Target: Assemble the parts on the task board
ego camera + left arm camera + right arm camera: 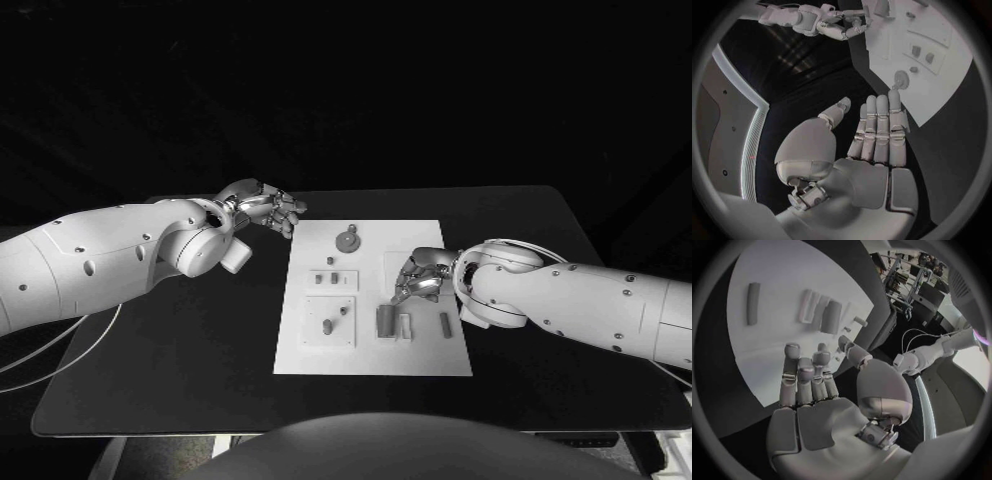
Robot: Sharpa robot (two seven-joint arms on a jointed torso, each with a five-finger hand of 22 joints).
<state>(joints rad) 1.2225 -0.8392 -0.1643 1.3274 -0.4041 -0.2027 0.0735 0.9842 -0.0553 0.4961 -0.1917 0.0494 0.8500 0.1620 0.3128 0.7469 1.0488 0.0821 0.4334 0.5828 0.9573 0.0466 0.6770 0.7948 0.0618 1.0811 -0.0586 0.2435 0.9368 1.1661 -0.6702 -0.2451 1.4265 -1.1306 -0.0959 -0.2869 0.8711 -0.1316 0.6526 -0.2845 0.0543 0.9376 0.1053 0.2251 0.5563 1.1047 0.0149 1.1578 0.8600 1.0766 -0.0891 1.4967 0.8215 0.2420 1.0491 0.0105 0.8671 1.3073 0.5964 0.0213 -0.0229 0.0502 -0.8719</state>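
Right wrist view: robot hand seemingly empty.

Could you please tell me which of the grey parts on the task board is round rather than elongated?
The round part at the task board's far end, nearest the left hand; the others are bar-shaped.

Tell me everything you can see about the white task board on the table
The task board is a flat, matte white rectangular plate lying on the black table, its long sides running away from the robot. Small grey parts lie on it: a round one near the far edge, short pieces in two outlined squares on its left half, and longer bars toward the right. The right hand is over its right half; actual contact is unclear. The left hand stays off its far left corner.
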